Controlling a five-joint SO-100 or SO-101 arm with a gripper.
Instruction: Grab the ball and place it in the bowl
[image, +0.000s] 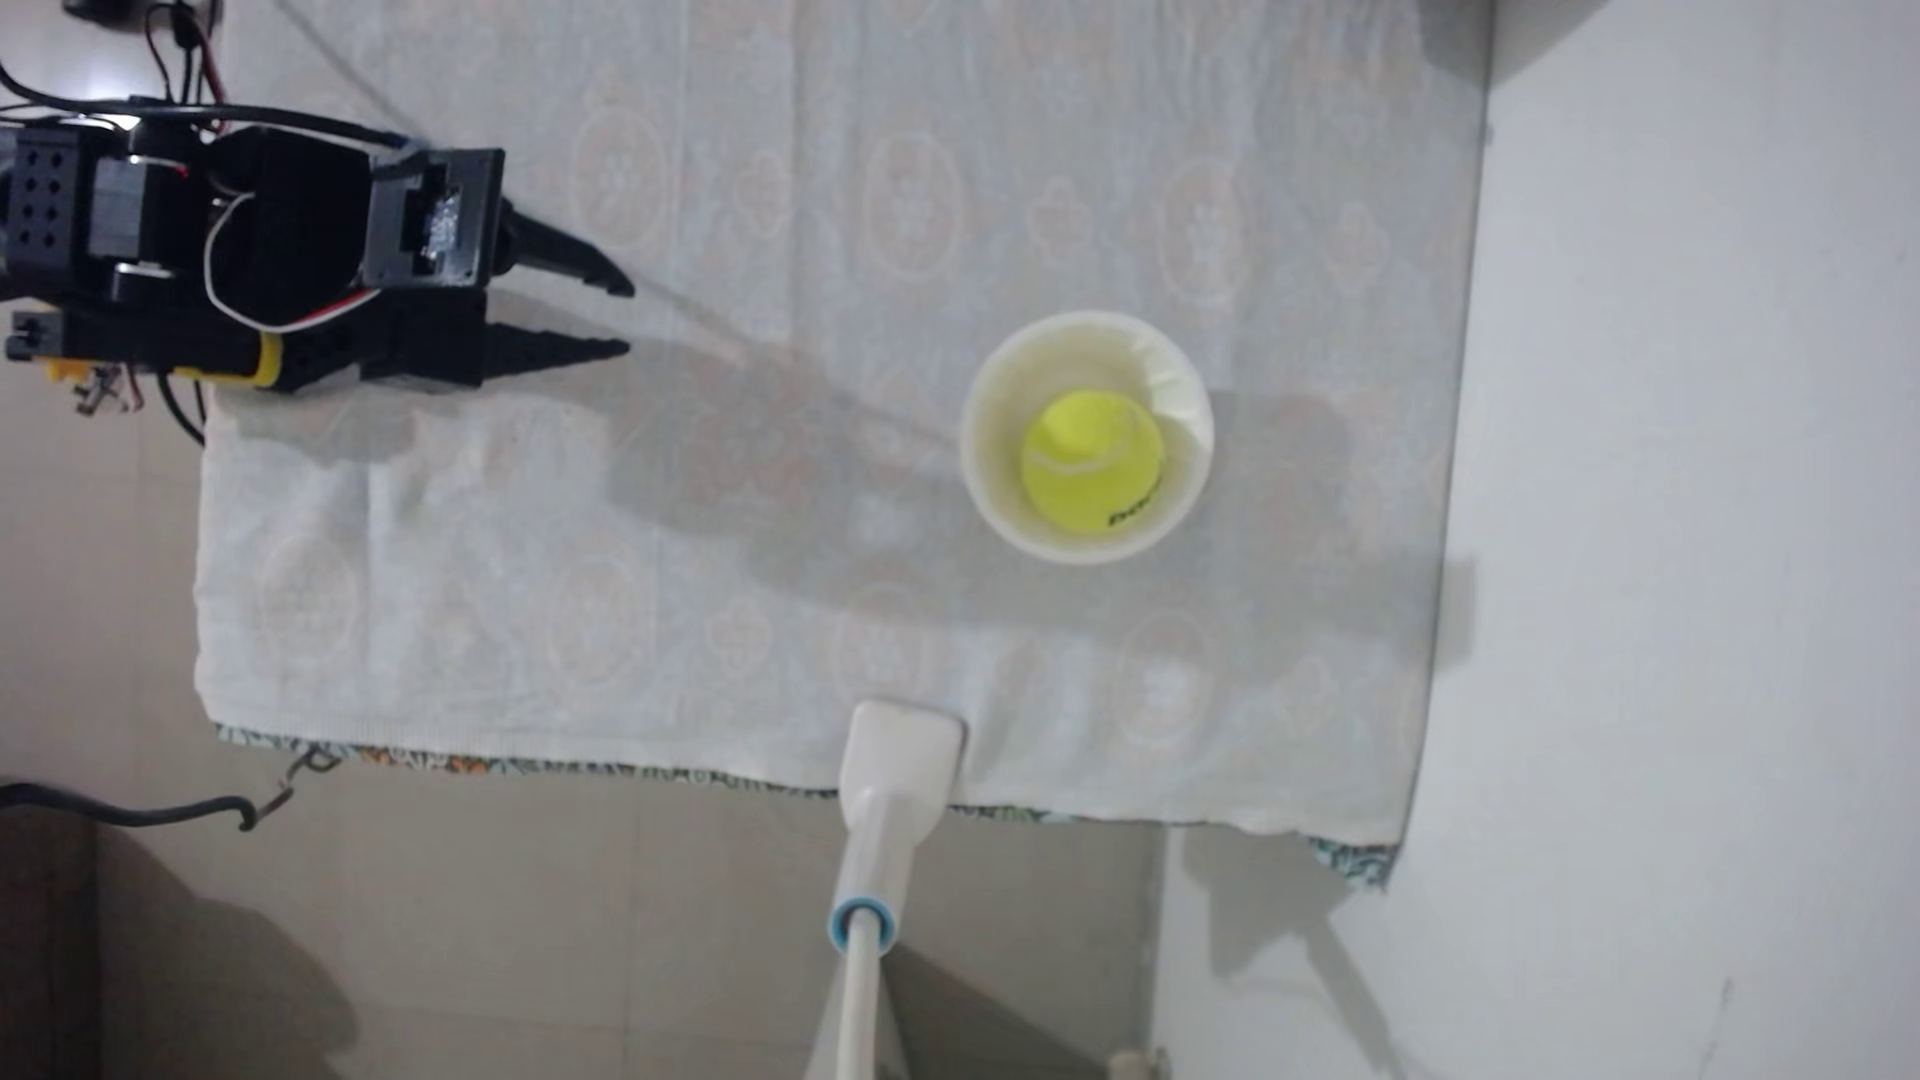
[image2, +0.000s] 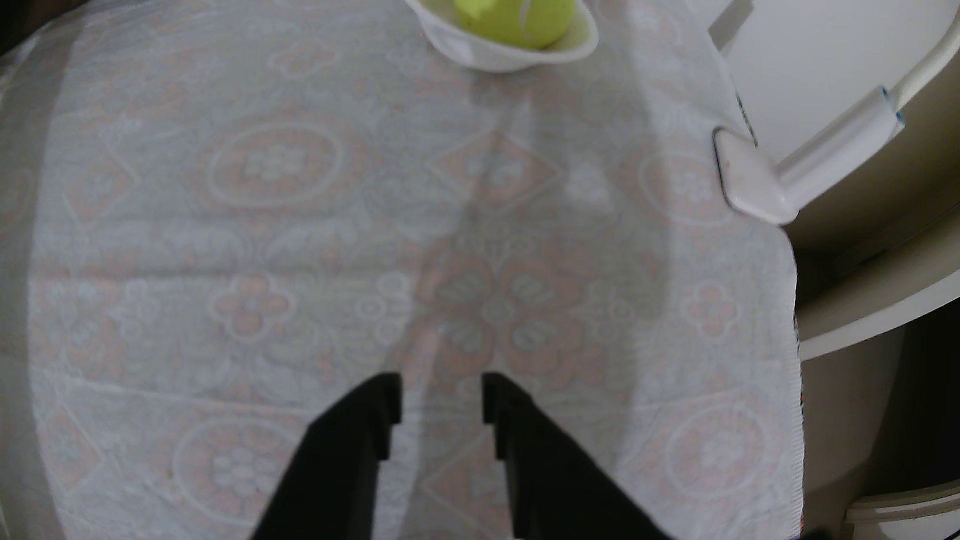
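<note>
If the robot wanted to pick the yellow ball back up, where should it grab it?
Probably from straight above, pinching the fuzzy yellow-green tennis ball across its exposed top. The white crinkle-rimmed bowl wraps around its lower half, so a sideways reach would hit the wall. The black two-finger tool is open and well away from it.

- Fixed view: looks straight down from high above the patterned cloth (image: 727, 467); arm enters at left edge, fingers (image: 582, 260) pointing right across the frame.
- Wrist view: rides just behind the fingers (image2: 358, 441), low and close to the cloth (image2: 260, 259), facing forward along them.
- Shared ground: cloth ahead of the fingertips, the bowl (image: 982, 436) (image2: 483, 52) far beyond them, the white clamp (image: 899, 758) (image2: 753, 181) at the cloth's edge.
</note>
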